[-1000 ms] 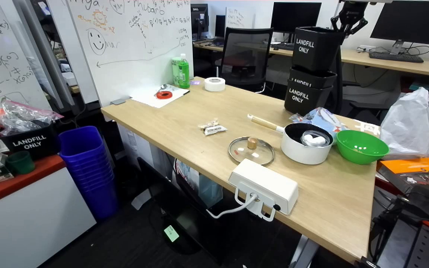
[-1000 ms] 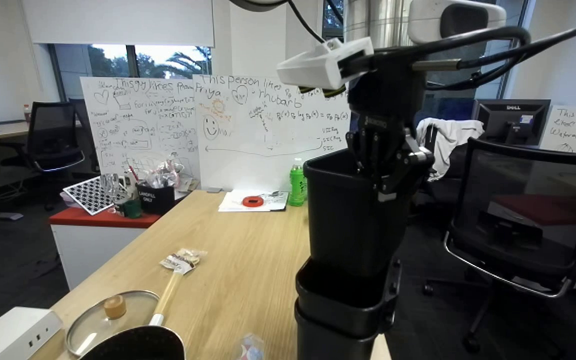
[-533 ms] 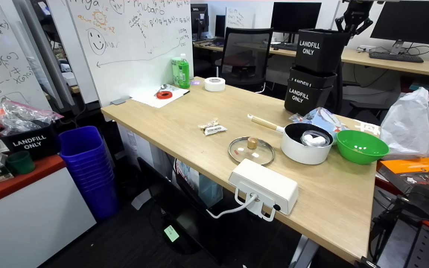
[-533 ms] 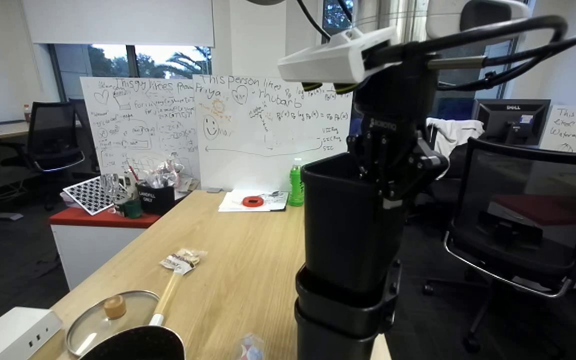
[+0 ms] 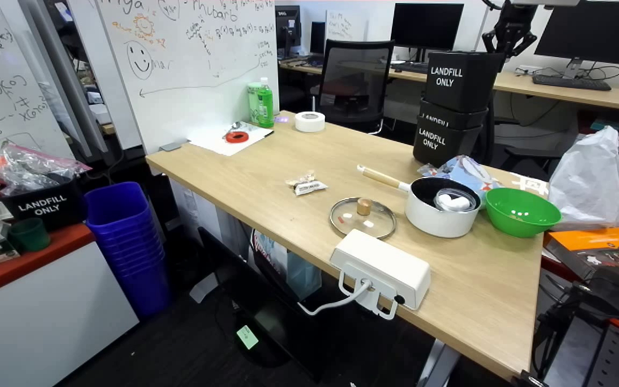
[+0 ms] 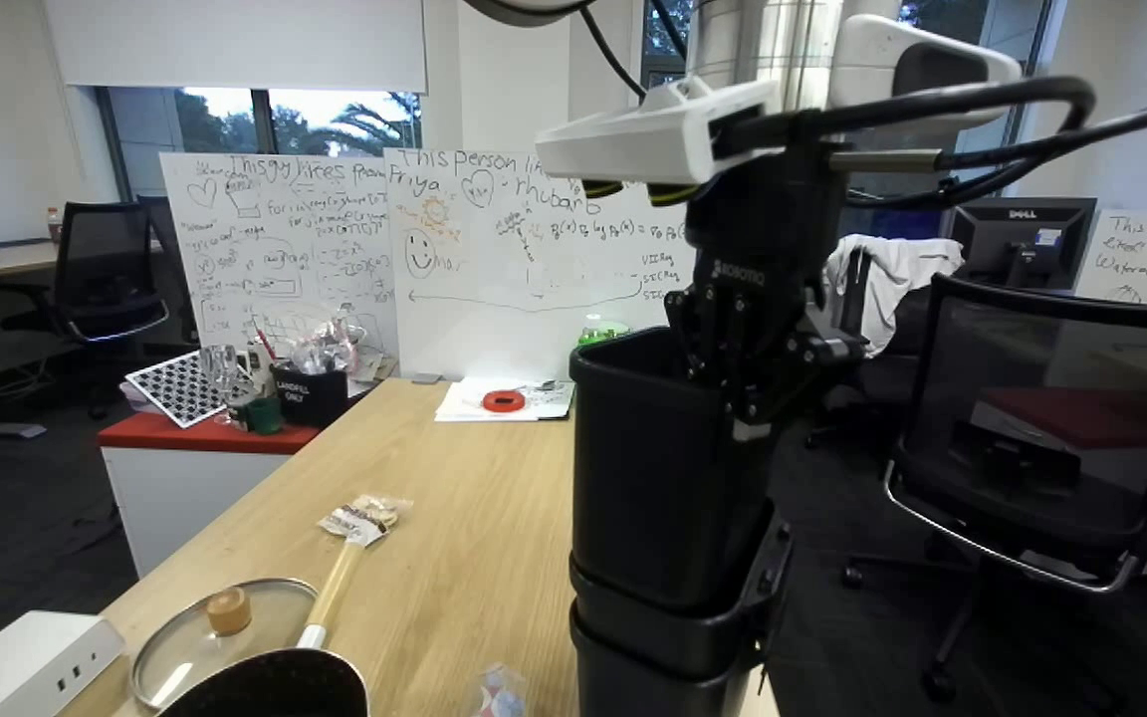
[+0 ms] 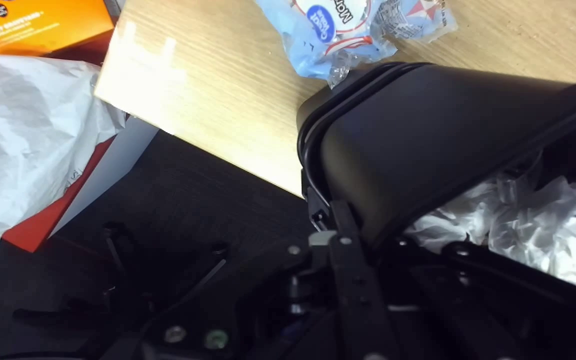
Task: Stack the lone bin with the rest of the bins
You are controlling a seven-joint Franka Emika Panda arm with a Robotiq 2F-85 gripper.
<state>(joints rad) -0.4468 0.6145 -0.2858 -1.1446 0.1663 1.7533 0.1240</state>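
In an exterior view the gripper (image 6: 727, 402) pinches the lone bin (image 6: 643, 488) by its one-o'clock rim, seemingly partway into the stack of bins (image 6: 668, 645), where that off-centre grip could jam it crooked.

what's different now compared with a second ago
The gripper has lowered the held bin farther into the stack of bins, and the stack has shifted slightly left in an exterior view. Nothing was let go: the gripper keeps its pinch on the bin. The pot, lid and green bowl stayed put.
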